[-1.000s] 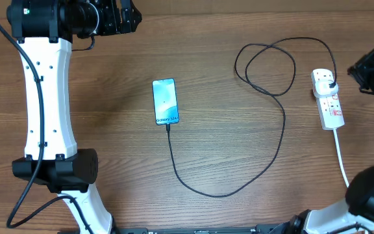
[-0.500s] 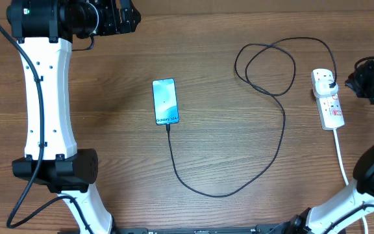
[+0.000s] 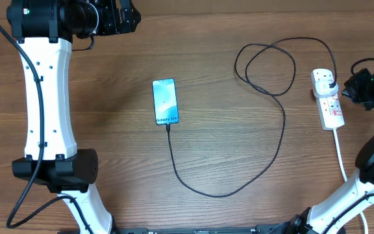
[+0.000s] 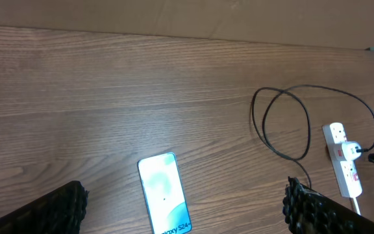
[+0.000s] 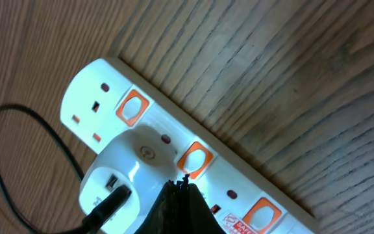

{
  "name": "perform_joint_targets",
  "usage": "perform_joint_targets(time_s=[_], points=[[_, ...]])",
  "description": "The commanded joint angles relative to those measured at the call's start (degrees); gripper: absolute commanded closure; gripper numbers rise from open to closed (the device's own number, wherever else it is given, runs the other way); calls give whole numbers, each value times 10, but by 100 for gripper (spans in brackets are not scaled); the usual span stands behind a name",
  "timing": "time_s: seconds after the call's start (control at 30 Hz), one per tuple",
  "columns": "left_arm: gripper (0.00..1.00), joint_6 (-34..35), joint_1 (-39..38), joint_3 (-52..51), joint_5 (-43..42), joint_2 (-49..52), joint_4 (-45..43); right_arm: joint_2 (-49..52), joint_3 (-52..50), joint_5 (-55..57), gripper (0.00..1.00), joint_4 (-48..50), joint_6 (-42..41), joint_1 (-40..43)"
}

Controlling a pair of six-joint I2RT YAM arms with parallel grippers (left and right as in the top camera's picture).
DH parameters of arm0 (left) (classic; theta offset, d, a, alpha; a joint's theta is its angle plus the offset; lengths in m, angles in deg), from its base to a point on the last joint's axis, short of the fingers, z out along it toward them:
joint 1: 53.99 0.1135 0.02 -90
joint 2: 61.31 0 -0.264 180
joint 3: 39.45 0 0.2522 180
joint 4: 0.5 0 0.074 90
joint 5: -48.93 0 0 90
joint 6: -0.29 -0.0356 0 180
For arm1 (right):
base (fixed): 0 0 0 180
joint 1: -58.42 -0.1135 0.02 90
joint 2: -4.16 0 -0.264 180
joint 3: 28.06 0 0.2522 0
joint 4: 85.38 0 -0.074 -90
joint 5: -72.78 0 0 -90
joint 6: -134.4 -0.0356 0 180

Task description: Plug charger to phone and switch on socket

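Observation:
The phone [image 3: 165, 101] lies lit in the middle of the table, also in the left wrist view [image 4: 165, 200]. The charger's black cable [image 3: 283, 130] runs from the phone's near end, loops, and ends in a white adapter on the socket [image 3: 330, 106]. My right gripper [image 3: 350, 88] is shut beside the socket's far end. In the right wrist view its closed tips [image 5: 182, 183] hover near an orange switch [image 5: 195, 159] on the socket [image 5: 89, 81], next to the adapter [image 5: 119, 175]. My left gripper [image 3: 119, 18] is open and empty, high above the phone [image 4: 184, 194].
The socket's thick white cord [image 3: 340, 153] runs toward the front right edge. The cable loop [image 3: 265, 62] lies left of the socket. My left arm's white base [image 3: 47, 117] stands at the left side.
My right gripper has moved left and slightly nearer, closing in on the socket's far end. The left arm, phone and cable have not moved.

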Motion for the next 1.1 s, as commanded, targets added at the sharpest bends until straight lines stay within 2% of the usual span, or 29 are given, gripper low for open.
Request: perform_joint_targets(time_s=[0.0,1.07], points=[[0,-7,2,1,3,4,0,6,12,6,96,7,-5,3],[0,-7,2,1,3,4,0,46,-9,2,96,37,-12,-2]])
